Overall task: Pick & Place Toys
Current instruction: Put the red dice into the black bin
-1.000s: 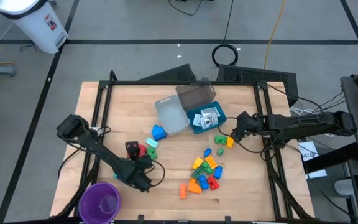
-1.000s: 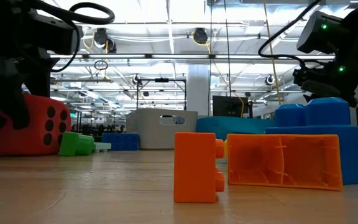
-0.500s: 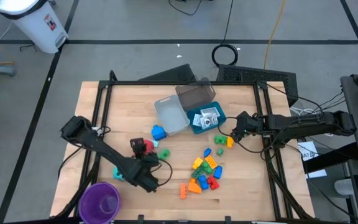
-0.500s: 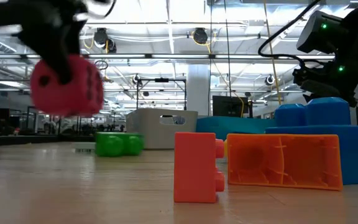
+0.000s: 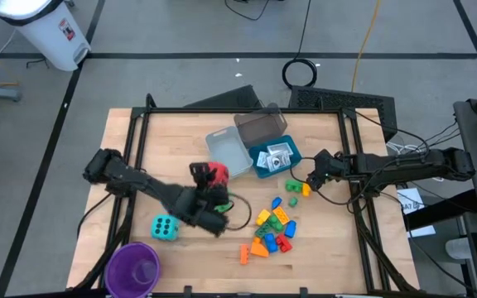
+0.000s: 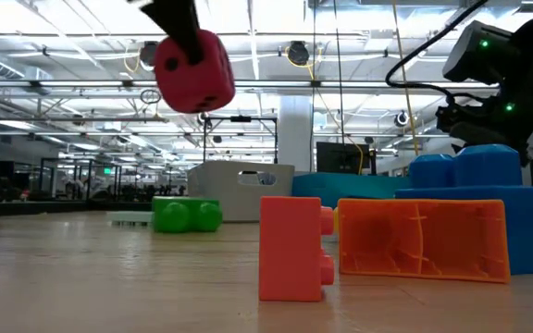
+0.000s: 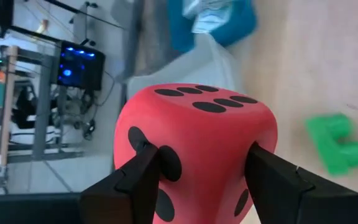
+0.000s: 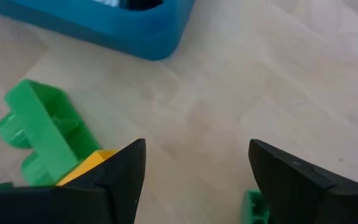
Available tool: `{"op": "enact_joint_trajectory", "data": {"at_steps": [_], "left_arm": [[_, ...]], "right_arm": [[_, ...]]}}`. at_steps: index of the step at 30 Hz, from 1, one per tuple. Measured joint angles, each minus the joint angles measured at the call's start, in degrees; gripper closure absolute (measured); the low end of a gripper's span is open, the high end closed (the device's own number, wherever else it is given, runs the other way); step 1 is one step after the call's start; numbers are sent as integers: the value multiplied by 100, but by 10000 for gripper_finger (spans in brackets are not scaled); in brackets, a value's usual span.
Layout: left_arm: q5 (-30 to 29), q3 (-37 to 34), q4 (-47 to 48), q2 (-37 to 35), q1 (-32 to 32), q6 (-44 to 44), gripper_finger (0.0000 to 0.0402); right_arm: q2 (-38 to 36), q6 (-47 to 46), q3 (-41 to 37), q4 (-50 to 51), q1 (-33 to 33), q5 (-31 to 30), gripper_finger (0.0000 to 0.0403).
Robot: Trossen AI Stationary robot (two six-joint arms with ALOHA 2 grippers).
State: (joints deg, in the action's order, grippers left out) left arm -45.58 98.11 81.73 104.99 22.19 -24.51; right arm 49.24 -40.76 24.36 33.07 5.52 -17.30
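Gripping the red die [image 5: 215, 175], the left gripper [image 5: 208, 181] holds it clear of the tabletop [image 5: 180, 132] near the middle, just in front of the clear tray [image 5: 228, 153]; in the left wrist view the two fingers [image 7: 143, 171] press on opposite faces of the die [image 7: 194, 149], and the low view shows the die [image 6: 194, 72] hanging well above the wood. A green brick [image 7: 337, 144] lies on the tabletop below and beside the held die, and it also appears in the low view [image 6: 185, 215]. The cyan die [image 5: 163, 226] rests on the tabletop toward the front left corner, near the purple cup [image 5: 133, 268] that stands at the front edge. The right gripper [image 5: 313, 178] sits low near the right edge with its fingers [image 8: 288, 180] parted and nothing between them; a green brick [image 8: 39, 127] and a yellow brick [image 8: 86, 165] lie just beside one finger, and the blue tray [image 8: 104, 25] is close ahead of it. The blue tray [image 5: 259, 168] touches the clear tray and holds white packets [image 5: 277, 156]; a grey tray [image 5: 261, 126] lies behind both, toward the back edge. A cluster of mixed bricks [image 5: 273, 230] lies right of centre toward the front edge, with an orange brick [image 5: 244, 252] at its front left; the same orange pieces [image 6: 290, 248] stand close in the low view.
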Motion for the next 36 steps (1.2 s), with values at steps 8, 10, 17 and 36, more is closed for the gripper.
{"op": "enact_joint_trajectory", "data": {"at_steps": [8, 10, 17, 36], "left_arm": [[-99, 85, -1659, 0, -1179, 2240, 199], [-38, 85, -2291, 0, -1527, 2852, 200], [1033, 87, -4246, 63, -2697, 4227, 208], [1571, 82, -4740, 1307, -3857, 3970, 219]], "right_arm": [[-1, 267, -2, -215, 0, 101, 147], [1, 288, -2, -204, 0, 101, 147], [1, 320, -2, -204, 0, 99, 147], [-1, 395, -2, -288, 0, 97, 147]]}}
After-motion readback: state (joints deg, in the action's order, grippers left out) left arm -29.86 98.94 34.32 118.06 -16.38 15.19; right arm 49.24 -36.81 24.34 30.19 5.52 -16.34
